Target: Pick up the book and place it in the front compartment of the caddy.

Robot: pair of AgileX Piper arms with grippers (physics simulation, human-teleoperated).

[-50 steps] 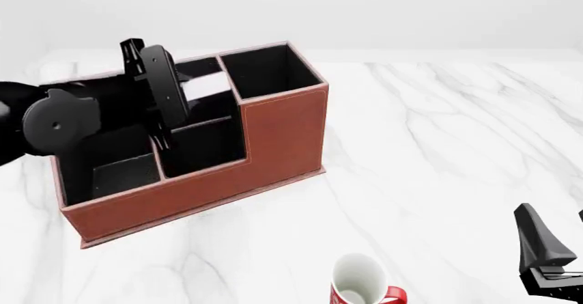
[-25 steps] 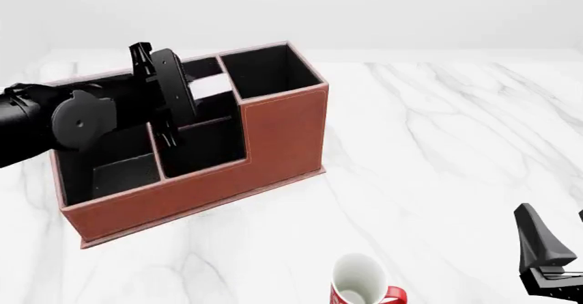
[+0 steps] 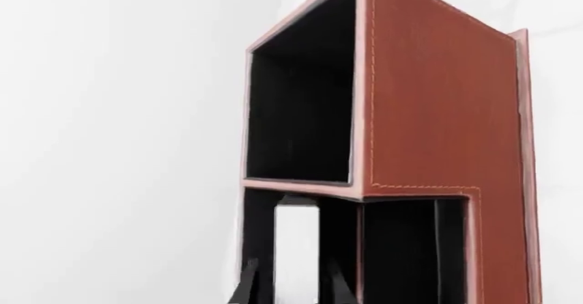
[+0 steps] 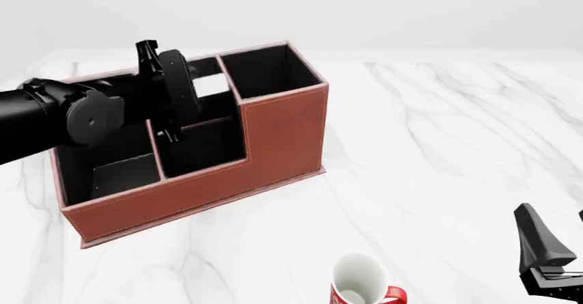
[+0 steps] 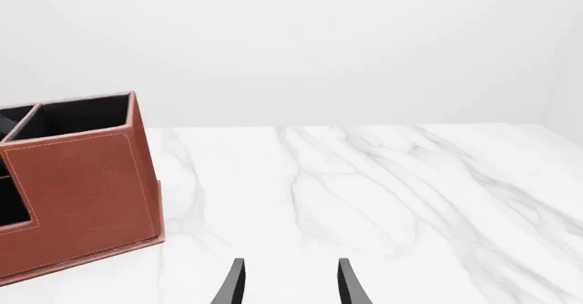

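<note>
Since the earlier frames the left arm has moved further to the right over the caddy [image 4: 196,140], and its gripper [image 4: 211,84] now sits above the back pocket, next to the tall square pocket. Nothing else on the table has changed place.

From the front, the white page edge of the book [image 4: 211,85] shows just behind the gripper's round flange, inside that back pocket. In the left wrist view the same white strip [image 3: 296,253] stands between the two dark fingers [image 3: 248,287], so the left gripper is closed on the book. The black cover is hard to separate from the black lining. The low front compartment [image 4: 205,143] lies just in front of the gripper; the arm hides part of it.

To the right, near the front edge, the white-and-red mug [image 4: 360,282] is cut off by the frame. The right gripper [image 5: 287,283] rests low at the far right, well apart from the caddy, with its fingers spread and nothing between them.
</note>
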